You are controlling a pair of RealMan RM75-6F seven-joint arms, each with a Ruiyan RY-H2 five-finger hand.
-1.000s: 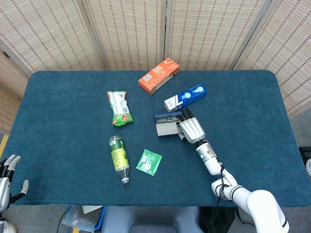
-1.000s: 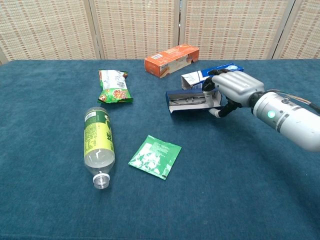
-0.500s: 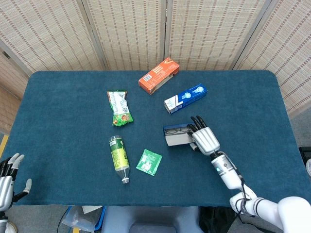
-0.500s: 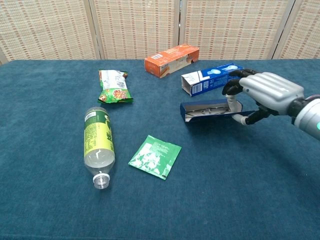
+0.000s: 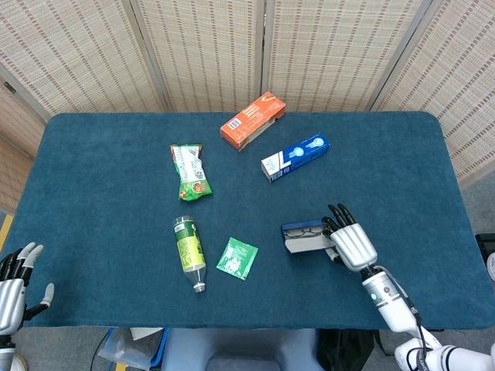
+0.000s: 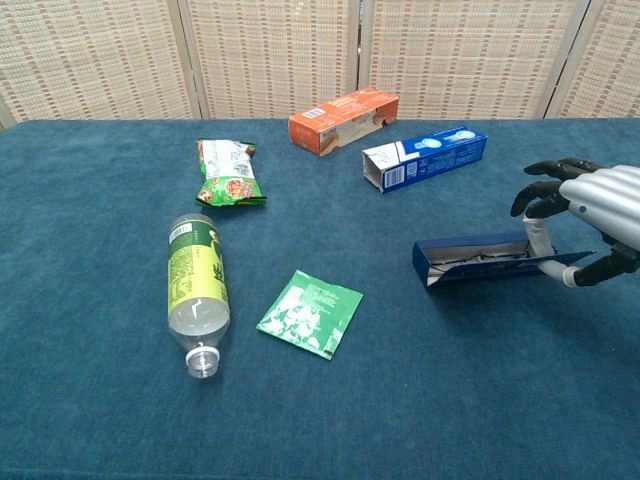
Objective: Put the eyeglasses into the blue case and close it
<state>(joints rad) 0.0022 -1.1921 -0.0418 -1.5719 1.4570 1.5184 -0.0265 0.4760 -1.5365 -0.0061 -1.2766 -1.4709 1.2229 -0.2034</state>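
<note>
The eyeglasses are already laid inside the open blue case, grasped by the right hand; closing is left.

Table cloth, deep teal-blue, plain; blue case, navy outside with a pale grey lining; eyeglasses, dark frame; right hand, silver-grey back with black fingers; left hand, pale grey with dark joints; carton, orange with white print; long box, blue and white; snack bag, green with red and white panels; bottle, clear with a yellow-green label; sachet, bright green; folding screen, beige woven weave in grey frames.
</note>
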